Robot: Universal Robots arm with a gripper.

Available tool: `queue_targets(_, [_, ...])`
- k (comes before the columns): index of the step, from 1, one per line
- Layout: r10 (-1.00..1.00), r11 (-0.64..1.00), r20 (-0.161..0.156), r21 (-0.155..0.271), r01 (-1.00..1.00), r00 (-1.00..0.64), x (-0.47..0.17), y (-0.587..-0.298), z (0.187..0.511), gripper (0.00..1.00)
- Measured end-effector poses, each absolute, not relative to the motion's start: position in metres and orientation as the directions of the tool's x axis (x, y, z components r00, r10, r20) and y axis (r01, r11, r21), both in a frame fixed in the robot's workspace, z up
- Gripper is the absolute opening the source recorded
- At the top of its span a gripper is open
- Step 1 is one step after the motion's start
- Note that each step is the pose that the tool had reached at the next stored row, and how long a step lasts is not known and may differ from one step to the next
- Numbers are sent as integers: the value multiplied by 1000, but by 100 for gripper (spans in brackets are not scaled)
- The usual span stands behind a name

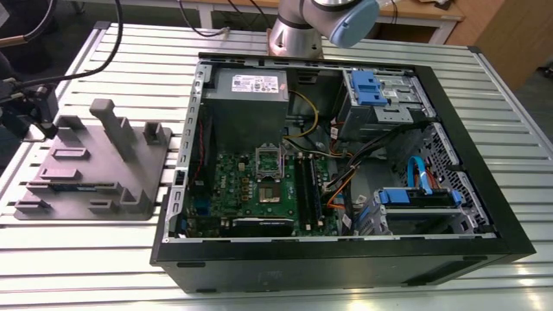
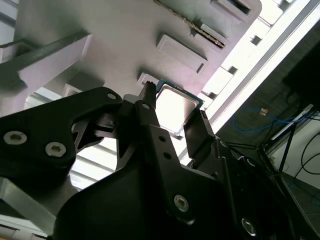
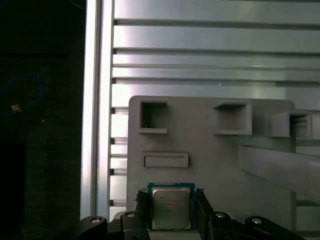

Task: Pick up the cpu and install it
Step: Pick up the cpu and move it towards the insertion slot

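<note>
The cpu [image 3: 171,207] is a small square chip with a silvery metal top and a green rim. My gripper [image 3: 171,200] is shut on it, one black finger pressed against each of two opposite edges. In the second wrist view the cpu [image 2: 175,106] sits between the fingertips [image 2: 148,102], just off the grey plastic tray [image 2: 115,45]. In the exterior view the gripper [image 1: 36,116] hangs over the far left end of the tray [image 1: 95,162]. The silver socket frame [image 1: 269,162] sits on the green motherboard inside the open computer case [image 1: 346,253].
The tray carries one tall upright post [image 1: 116,133] and several raised pockets [image 3: 154,117]. It lies on a slatted metal table [image 1: 87,259] whose edge is close to the gripper. Cables, black memory sticks [image 1: 307,191] and blue drive bays [image 1: 376,87] crowd the case around the socket.
</note>
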State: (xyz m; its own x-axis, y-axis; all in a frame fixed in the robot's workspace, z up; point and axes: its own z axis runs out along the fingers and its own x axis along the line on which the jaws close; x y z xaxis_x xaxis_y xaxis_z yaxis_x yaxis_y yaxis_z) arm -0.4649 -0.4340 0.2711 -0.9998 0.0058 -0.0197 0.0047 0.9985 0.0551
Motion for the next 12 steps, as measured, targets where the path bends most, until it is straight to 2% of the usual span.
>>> queue_targets(12, [6,998,-20,55,5,-1000,-465,-434,304,47])
